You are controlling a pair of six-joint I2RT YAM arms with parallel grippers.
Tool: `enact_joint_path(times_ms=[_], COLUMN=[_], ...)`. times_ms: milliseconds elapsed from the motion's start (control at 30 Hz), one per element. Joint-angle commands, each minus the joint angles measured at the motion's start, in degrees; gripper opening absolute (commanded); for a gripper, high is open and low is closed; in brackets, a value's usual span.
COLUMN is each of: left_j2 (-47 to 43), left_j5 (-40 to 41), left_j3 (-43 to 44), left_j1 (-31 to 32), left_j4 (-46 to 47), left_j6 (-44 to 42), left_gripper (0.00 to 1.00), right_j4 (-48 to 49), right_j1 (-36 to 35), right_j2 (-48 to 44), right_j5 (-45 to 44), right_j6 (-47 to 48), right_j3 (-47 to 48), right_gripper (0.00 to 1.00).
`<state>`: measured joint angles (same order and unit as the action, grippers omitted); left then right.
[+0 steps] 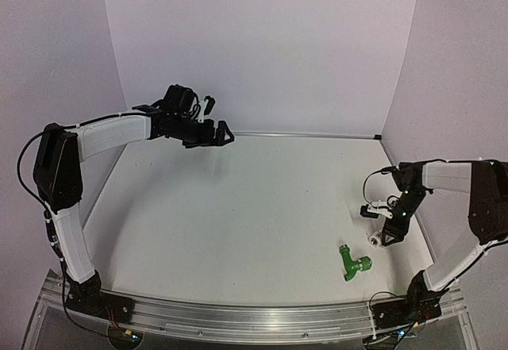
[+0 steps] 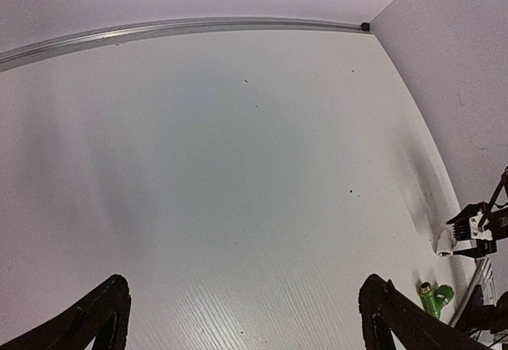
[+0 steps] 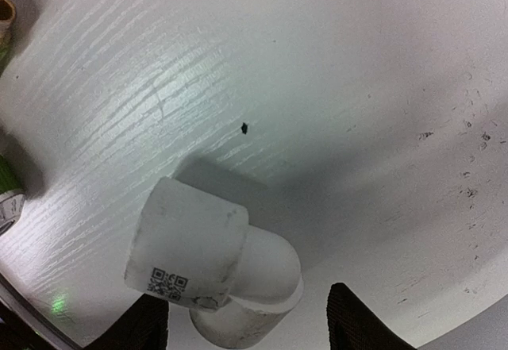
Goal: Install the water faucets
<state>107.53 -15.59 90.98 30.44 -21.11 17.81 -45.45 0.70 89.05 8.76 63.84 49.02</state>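
Note:
A white elbow-shaped fitting (image 3: 214, 263) with a small printed code lies on the table at the right edge (image 1: 372, 239). My right gripper (image 3: 250, 310) points down over it with a dark finger (image 3: 361, 322) on each side. A gap shows between the right finger and the fitting, so the gripper is open around it. The green tap (image 1: 354, 263) lies on the table just nearer and to the left, apart from the fitting; it also shows small in the left wrist view (image 2: 435, 298). My left gripper (image 1: 221, 135) hangs open and empty high at the back left.
The right wall (image 1: 460, 88) stands close behind my right arm. A metal rail (image 1: 302, 135) runs along the table's back edge. The aluminium base bar (image 1: 238, 318) crosses the near edge.

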Motion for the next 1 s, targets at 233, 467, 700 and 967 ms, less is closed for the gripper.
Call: enact_joint_path(times_ms=[233,467,700,967], left_j2=[-2.83,-3.64,-4.76,0.47], left_j5=[2.55,2.77,-5.41,-34.31], left_j3=[-0.69,-2.23,-8.09,-14.03], left_j1=[0.06,0.0,-1.31,-7.12], left_j4=[3.37,6.59,17.24,41.71], left_j6=[3.56,8.25,11.31,28.69], left_gripper=[1.0,1.0,1.0,0.99], right_j4=[2.28,1.76,-1.86,-0.48], right_j1=[-3.89,-4.78,-9.46,-18.52], right_j2=[1.46,1.01,1.41,9.83], right_j5=[0.89,1.7,7.51,9.53], right_j6=[-1.53,-3.15,-10.58,-25.28], right_j3=[-1.9,0.39,13.93,39.67], right_gripper=[0.49,0.32,0.26,0.25])
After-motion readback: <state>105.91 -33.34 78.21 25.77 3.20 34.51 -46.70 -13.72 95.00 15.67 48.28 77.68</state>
